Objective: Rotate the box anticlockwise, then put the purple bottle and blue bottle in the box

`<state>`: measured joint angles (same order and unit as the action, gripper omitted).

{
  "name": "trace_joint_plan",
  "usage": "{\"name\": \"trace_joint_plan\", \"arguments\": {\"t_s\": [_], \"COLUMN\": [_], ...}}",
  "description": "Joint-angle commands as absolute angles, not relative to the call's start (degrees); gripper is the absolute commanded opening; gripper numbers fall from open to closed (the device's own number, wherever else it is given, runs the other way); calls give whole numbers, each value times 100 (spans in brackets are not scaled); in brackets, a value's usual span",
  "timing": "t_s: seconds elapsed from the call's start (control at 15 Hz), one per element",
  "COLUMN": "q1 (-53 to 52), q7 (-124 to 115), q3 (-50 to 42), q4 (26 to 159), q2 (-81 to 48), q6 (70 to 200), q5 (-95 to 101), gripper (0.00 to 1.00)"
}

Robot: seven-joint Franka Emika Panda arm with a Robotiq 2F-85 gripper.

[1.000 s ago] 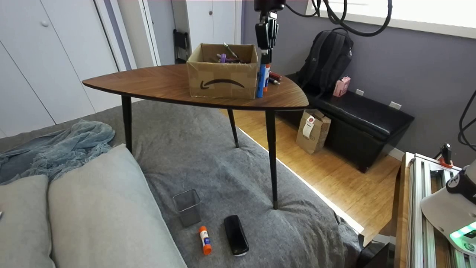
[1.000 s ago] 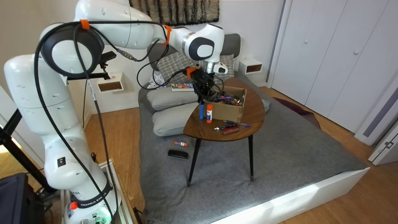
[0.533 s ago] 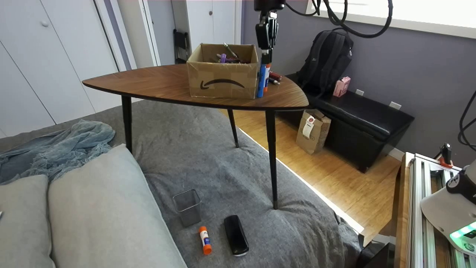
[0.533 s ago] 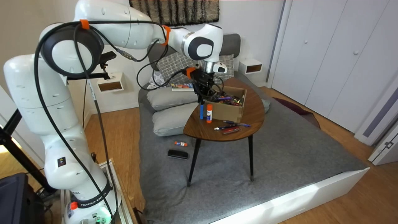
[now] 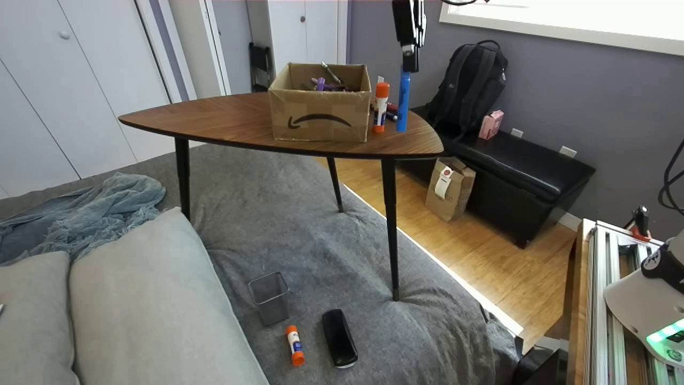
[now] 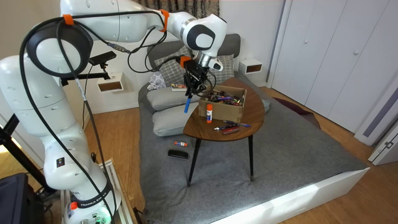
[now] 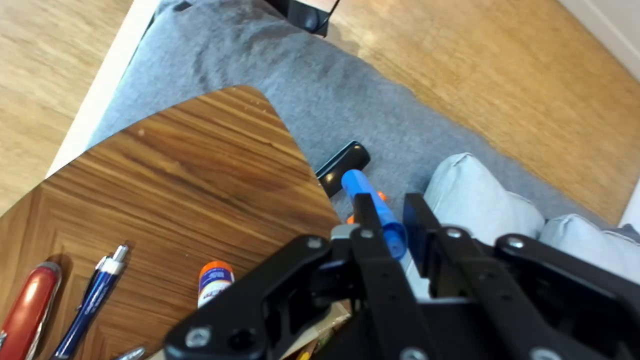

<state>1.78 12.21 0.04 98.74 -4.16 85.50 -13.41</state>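
Note:
The box (image 5: 320, 115) is a brown cardboard box, open at the top, with a dark curved mark; it stands on the wooden table and holds many pens. It also shows in an exterior view (image 6: 222, 112). My gripper (image 5: 410, 63) is shut on the blue bottle (image 5: 403, 101), a slim bright blue tube. In an exterior view the blue bottle (image 6: 187, 105) hangs tilted beside the box. In the wrist view it (image 7: 384, 209) sits between the fingers (image 7: 388, 200), pointing away. No slim dark purple bottle can be told for certain; an orange-capped glue stick with a purple label (image 6: 209, 113) stands by the box.
Pens (image 6: 233, 123) and a red pocketknife (image 7: 32, 305) lie on the table (image 7: 200, 175) near its rounded edge. Below, the bed holds a black case (image 5: 339, 338), an orange-and-white glue stick (image 5: 294, 345), a mesh cup (image 5: 269, 298) and pillows (image 6: 172, 119).
My gripper has lifted the blue bottle and carried it away from the box, past the table's edge in an exterior view. The bottle now tilts. The standing glue stick and the box stay put.

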Motion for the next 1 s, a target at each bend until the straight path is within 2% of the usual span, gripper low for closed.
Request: {"name": "trace_joint_plan", "arguments": {"t_s": [0.0,0.4,0.93], "q1": [528,1157,1333], "q7": [1529,1263,751], "q3": [-291,-625,-661], "q4": [9127,8608,8602], "q2": [-823,-1382,-1836], "q6": [7561,7086,8132], "q5": [-2191,-3784,-6261], "gripper": [5,5,5]}}
